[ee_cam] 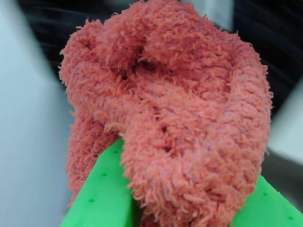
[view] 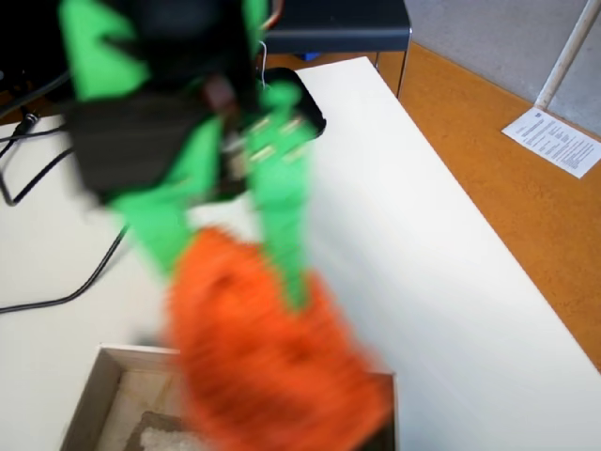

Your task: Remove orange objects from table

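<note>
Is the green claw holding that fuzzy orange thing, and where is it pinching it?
Yes. The gripper holds the fuzzy orange lump, its green fingers pinching the lump's upper part from both sides.

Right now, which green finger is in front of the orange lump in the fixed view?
The right-hand finger: it overlaps the orange lump. The left-hand finger ends at the lump's top edge.

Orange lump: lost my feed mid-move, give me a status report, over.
Gripper shut on orange lump, green fingers either side. Lump lifted off white table, above open box. Fixed view motion-blurred. Nothing in the way seen.
</note>
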Controlling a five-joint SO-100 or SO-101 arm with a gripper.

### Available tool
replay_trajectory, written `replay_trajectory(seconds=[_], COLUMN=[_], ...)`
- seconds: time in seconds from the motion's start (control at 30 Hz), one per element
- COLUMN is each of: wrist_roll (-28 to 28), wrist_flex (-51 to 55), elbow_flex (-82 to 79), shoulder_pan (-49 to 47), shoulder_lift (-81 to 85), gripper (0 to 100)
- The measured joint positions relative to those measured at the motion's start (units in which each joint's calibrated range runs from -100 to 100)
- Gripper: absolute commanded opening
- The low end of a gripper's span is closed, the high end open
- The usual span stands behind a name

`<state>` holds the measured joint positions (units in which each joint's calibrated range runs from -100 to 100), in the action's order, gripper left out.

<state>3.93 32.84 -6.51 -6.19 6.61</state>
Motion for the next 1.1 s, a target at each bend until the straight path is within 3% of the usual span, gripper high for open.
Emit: replay_trajectory(seconds=[0.1,0.17,0.2,0.4,0.47,0.67,0.8,0.93,1.1], wrist_roll=[2.0,3.8,4.8,9.1,9.6,10.5,7.2,1.8,-0.6], wrist_flex=[-8.0,-14.5,-17.8,-32.9,-35.0,-36.5,-35.5,-27.0,-25.5], elbow_flex=[-6.5,-11.0,-13.2,-31.2,-34.6,-46.4,-50.2,-54.5,-75.7], shoulder_pan=[-12.3,-21.6,-26.3,-51.7,-53.4,-52.0,-46.2,-34.2,-12.0], shoulder_lift=[6.6,10.0,11.5,21.1,22.3,28.0,30.4,34.5,45.5], gripper=[1,13,60,62,62,62,62,62,62])
